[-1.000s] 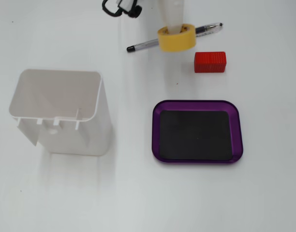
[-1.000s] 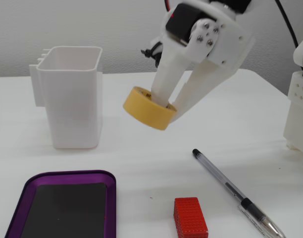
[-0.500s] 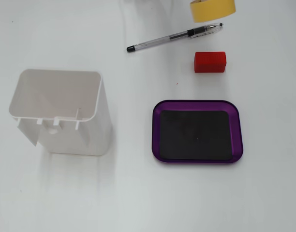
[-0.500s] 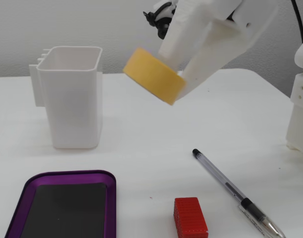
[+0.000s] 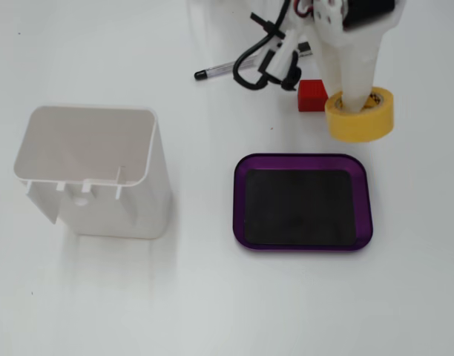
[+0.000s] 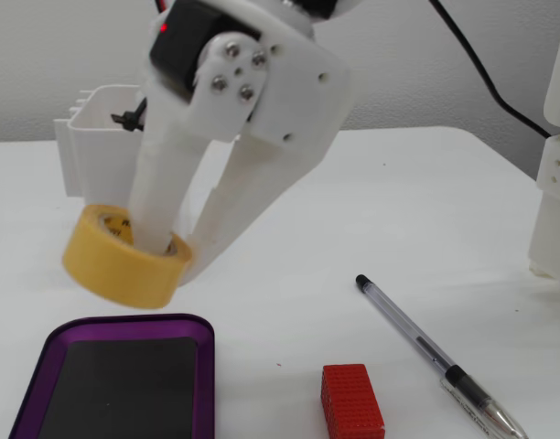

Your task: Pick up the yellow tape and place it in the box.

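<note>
The yellow tape is clamped through its wall by the gripper, one finger inside the core. It is held above the worktop, just beyond the purple box's far rim.

We list one white table bearing: a tall white plastic container, open-topped; a shallow purple box with black base; a red block; a clear pen with black cap, lying beside the block.
</note>
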Robot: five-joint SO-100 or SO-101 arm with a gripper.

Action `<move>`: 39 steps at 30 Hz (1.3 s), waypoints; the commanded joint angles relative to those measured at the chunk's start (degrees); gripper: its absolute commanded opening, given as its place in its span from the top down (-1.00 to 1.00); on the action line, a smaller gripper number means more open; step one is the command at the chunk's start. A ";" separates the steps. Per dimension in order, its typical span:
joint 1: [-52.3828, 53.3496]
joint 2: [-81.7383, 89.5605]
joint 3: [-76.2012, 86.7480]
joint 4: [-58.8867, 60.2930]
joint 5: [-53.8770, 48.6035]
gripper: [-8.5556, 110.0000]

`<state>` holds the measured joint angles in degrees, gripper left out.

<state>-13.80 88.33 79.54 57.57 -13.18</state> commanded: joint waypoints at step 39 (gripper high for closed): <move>4.57 4.13 -18.63 24.08 0.79 0.62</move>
<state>-8.61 83.58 64.95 77.61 -12.74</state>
